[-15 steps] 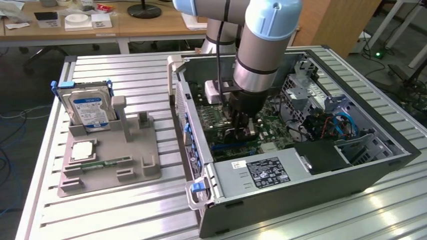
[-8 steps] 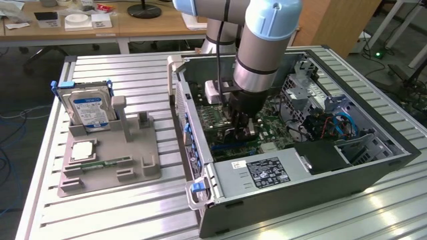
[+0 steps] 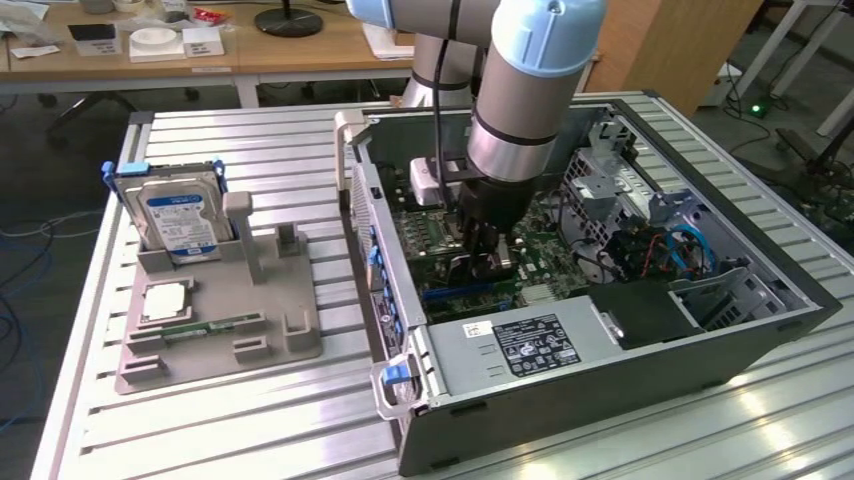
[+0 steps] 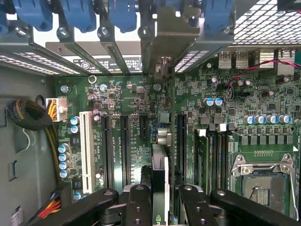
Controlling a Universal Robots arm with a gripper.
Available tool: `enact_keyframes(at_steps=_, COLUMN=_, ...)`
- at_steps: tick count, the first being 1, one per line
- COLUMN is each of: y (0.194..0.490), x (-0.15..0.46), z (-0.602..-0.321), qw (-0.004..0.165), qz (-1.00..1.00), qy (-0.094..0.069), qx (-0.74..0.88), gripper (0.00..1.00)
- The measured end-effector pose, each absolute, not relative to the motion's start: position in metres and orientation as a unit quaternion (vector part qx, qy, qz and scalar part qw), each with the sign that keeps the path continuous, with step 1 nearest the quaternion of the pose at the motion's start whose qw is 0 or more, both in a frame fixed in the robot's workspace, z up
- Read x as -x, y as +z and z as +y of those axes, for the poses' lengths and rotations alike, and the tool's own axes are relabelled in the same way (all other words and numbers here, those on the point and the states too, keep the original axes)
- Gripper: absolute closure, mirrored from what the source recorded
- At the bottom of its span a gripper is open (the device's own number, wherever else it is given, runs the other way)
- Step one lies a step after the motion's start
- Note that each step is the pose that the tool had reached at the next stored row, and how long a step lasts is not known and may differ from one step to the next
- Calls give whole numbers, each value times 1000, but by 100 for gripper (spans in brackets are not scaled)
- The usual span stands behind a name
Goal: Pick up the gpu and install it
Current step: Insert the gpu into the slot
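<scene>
The gpu (image 4: 160, 169) is a thin dark card seen edge-on, standing upright over the green motherboard (image 4: 136, 117) between the black expansion slots. Its metal bracket (image 4: 165, 37) reaches up to the slotted rear wall of the case. My gripper (image 4: 162, 207) is shut on the gpu, one black finger (image 4: 137, 205) on each side of the card. In the exterior view my gripper (image 3: 487, 255) is deep inside the open computer case (image 3: 747, 330), low over the board. Whether the card's edge sits in a slot is hidden by the card itself.
A white slot (image 4: 86, 150), memory slots (image 4: 207, 155) and the CPU socket (image 4: 263, 181) flank the card. Blue latches (image 4: 124, 14) line the rear wall. The power supply (image 3: 534, 345) fills the case's near end. A grey holder (image 3: 220, 345) with a hard drive (image 3: 180, 220) stands at the exterior view's left.
</scene>
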State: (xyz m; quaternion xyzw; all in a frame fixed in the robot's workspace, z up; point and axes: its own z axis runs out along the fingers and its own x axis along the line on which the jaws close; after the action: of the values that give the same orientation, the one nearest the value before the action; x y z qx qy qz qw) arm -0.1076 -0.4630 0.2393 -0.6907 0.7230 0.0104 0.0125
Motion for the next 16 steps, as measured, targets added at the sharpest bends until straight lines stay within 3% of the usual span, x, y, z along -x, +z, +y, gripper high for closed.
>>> enact_keyframes(at_steps=16, y=238, x=108, z=-462, qw=12, qz=722, qy=10, qx=692, gripper=73)
